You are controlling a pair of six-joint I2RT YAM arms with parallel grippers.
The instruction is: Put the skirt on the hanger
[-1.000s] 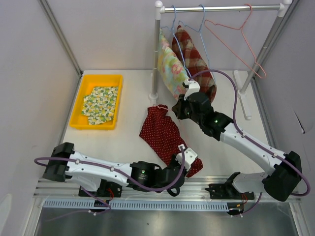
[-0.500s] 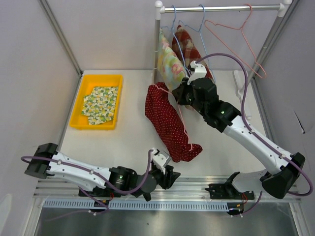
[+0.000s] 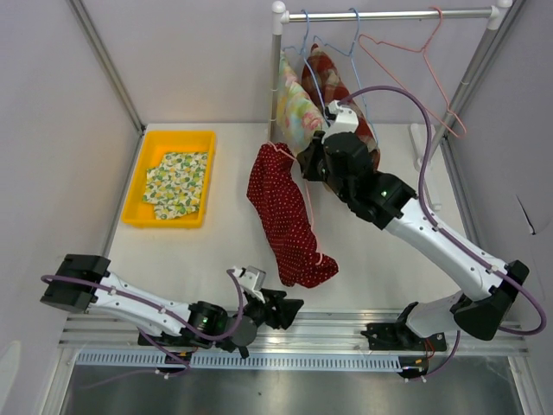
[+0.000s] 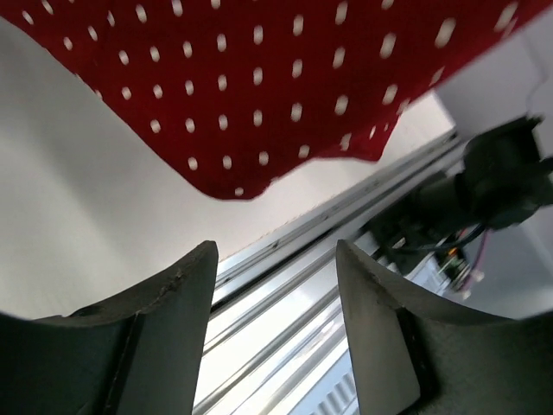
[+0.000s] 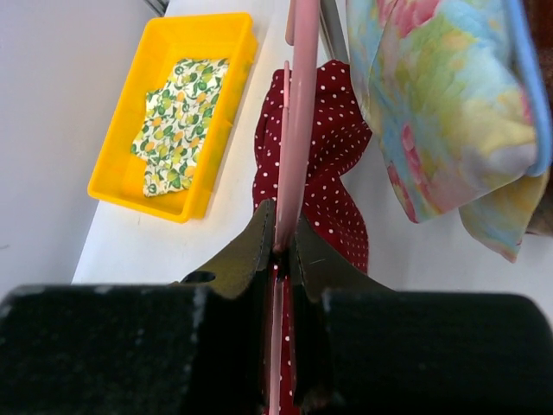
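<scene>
Skirt (image 3: 285,216): raised since a second ago, hung at centre frame on the pink hanger (image 5: 294,130). Left hand (image 3: 285,307): withdrawn to the lower edge, now spread. Right hand (image 5: 283,246): pinched on the hanger, shown by its wrist view alone. White worktop (image 3: 225,251); yellow tray (image 3: 177,131) upper left; grey walls (image 3: 199,60).

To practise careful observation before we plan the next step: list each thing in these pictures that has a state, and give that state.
Red polka-dot skirt, raised, hanging from the pink hanger.
Pink hanger, gripped, carrying the skirt.
Right gripper, shut on the pink hanger.
Left gripper, open, empty.
Yellow tray, holding a folded lemon-print cloth.
Floral garment, hung on the rail.
Plaid garment, hung on the rail.
</scene>
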